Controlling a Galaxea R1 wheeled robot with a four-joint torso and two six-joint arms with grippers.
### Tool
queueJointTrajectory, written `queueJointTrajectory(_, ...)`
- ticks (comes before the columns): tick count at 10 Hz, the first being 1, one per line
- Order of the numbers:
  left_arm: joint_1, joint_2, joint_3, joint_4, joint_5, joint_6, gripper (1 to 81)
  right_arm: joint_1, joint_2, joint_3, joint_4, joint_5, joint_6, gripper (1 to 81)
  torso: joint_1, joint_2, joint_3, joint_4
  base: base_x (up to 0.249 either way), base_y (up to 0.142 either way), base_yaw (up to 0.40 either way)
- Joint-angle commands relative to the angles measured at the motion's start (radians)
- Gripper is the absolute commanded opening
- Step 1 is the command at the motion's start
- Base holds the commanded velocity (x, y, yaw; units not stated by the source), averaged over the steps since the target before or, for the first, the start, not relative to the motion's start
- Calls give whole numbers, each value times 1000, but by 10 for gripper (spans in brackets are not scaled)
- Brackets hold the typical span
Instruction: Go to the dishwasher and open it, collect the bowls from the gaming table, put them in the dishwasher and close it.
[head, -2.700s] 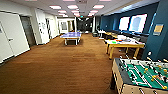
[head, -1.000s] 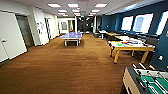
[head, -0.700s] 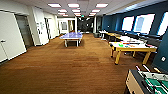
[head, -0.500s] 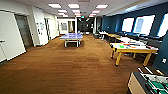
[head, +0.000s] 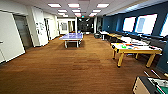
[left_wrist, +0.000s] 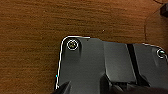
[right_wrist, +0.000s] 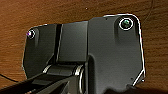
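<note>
The gaming table (head: 136, 51), white-topped with yellow edges and legs, stands on the right side of the room, a few metres ahead of me in the head view. A small green shape on its top is the green bowl (head: 123, 46). Other colourful things lie beside it, too blurred to name. The dishwasher is out of view. Both wrist views look down past the robot's dark plates onto the brown wooden floor (left_wrist: 30, 30).
A blue table-tennis table (head: 72, 37) stands mid-room further back. The corner of a football table (head: 150, 86) is at the lower right. A grey door (head: 23, 31) and white walls line the left, desks and bright windows (head: 146, 23) the right. Open wooden floor (head: 75, 67) lies ahead.
The whole head picture has shifted: the football table has slid out toward the lower right corner, and the yellow-edged table sits further right and a little nearer.
</note>
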Motion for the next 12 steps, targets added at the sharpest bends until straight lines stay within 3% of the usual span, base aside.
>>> queueJointTrajectory(1, -54, -10, -3, 4, 43, 2, 811, 60, 2, 1, 0, -54, -1, 811, 1, 0, 0, 0, 207, 0, 0)
queueJointTrajectory(12, -54, -7, -5, 4, 43, 2, 811, 59, 2, 1, 0, -54, -2, 811, 1, 0, 0, 0, 215, 0, 0)
